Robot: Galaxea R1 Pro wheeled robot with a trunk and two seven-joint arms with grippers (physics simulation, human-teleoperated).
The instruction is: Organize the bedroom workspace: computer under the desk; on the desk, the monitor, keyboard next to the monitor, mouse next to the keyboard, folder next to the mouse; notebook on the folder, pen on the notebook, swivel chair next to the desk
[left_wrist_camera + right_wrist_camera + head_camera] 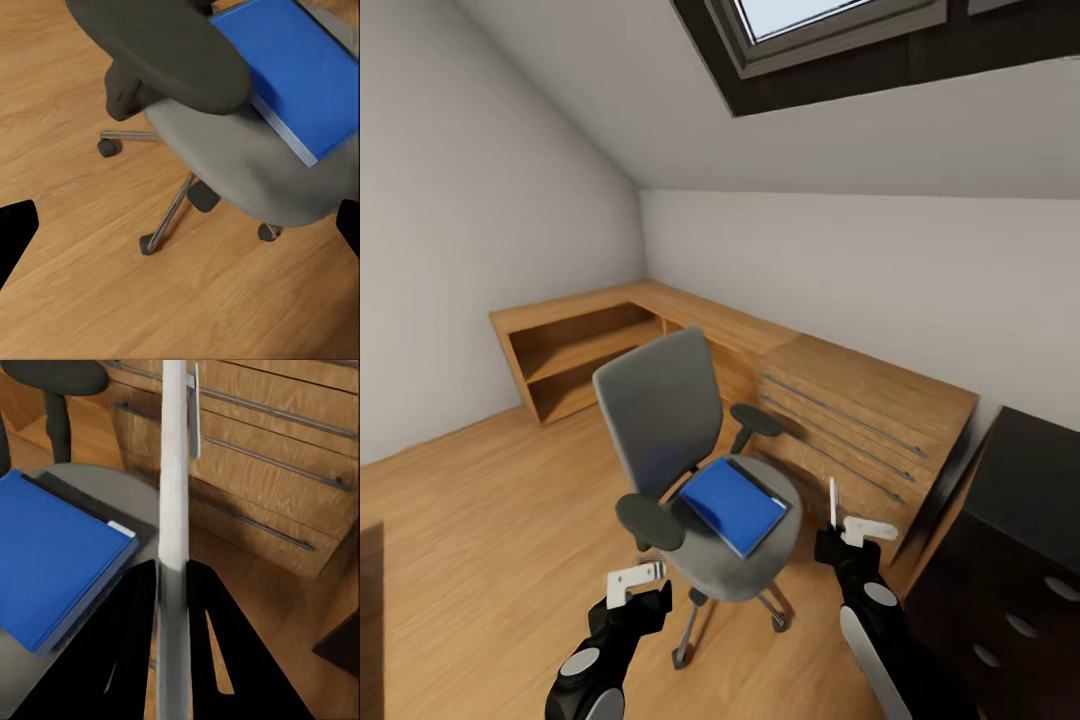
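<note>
Folder (734,505) lies on chair (660,415) seat. Right hand (838,532) grips upright pen (832,502); left hand (630,585) is open, empty. Risk: pen slips if right hand nudges chair.

I see the blue folder (300,67) lying on the swivel chair (225,161) seat, its black armrest (161,49) apparently overlapping one corner.

Wooden drawer chest (860,420) just beyond right claw. Low wooden shelf unit (575,355) in far corner. Skylight (820,30) overhead. Wood floor (470,540).
</note>
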